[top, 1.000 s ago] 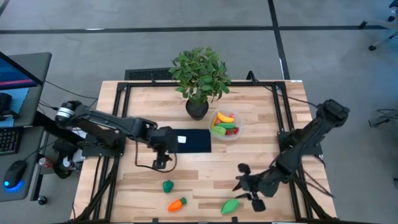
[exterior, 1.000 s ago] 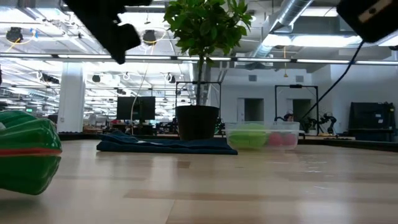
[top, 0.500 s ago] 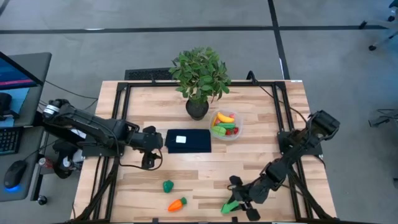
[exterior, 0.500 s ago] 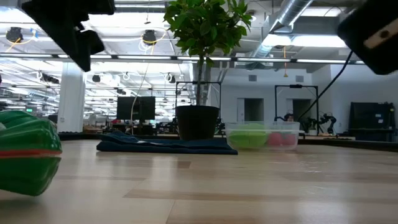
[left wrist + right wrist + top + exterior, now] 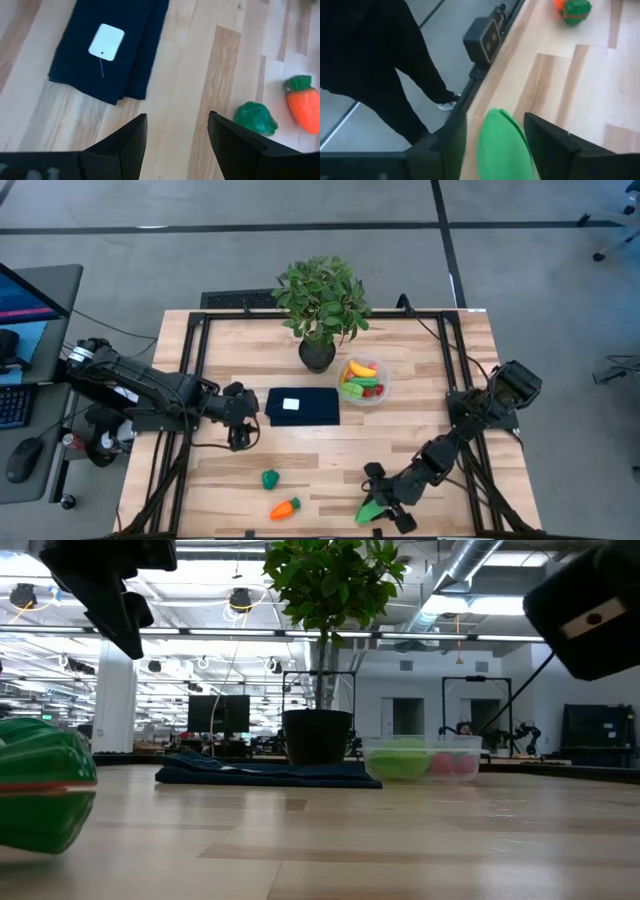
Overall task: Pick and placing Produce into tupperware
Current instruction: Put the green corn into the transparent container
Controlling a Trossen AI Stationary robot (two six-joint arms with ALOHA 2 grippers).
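A green toy piece (image 5: pixel 370 512) lies near the table's near edge, and it fills the gap between the fingers in the right wrist view (image 5: pixel 502 147). My right gripper (image 5: pixel 385 500) is low over it and open, one finger on each side. An orange carrot (image 5: pixel 285 507) and another green piece (image 5: pixel 269 478) lie to its left on the wood. The round clear tupperware (image 5: pixel 363 380) stands beside the plant pot and holds a banana, green pieces and red berries. My left gripper (image 5: pixel 238 432) hovers open, left of the dark blue cloth (image 5: pixel 303 406). My right gripper straddles the green piece (image 5: pixel 502 147) from above, slanting toward the near edge. The piece lies on the table. I cannot tell whether either finger (image 5: pixel 550 145) touches it.
A leafy potted plant (image 5: pixel 320 305) stands at the far middle of the table. The dark blue cloth with a white label (image 5: pixel 106 41) lies flat at the centre. A small black camera box (image 5: pixel 485 32) sits on the near edge. A person's legs (image 5: pixel 375 65) stand beyond that edge.
My right gripper has moved toward the near edge and down, from beside the green piece to over it. My left gripper has drawn back from the blue cloth toward the table's left edge. No produce has moved.
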